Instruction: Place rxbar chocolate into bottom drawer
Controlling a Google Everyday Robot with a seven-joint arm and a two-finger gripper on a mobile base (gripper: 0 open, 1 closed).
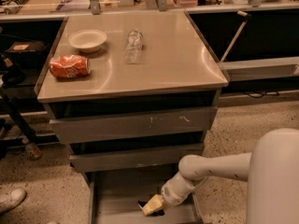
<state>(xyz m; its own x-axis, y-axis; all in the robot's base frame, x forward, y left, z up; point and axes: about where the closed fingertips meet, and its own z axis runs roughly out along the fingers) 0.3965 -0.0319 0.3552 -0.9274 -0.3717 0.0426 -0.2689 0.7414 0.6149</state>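
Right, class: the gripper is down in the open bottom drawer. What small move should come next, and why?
Probably ease the gripper slightly lower and let the bar go. It hangs low over the floor of the open bottom drawer, and a dark shape at its tip looks like the rxbar chocolate, so the bar seems already within the drawer's sides.
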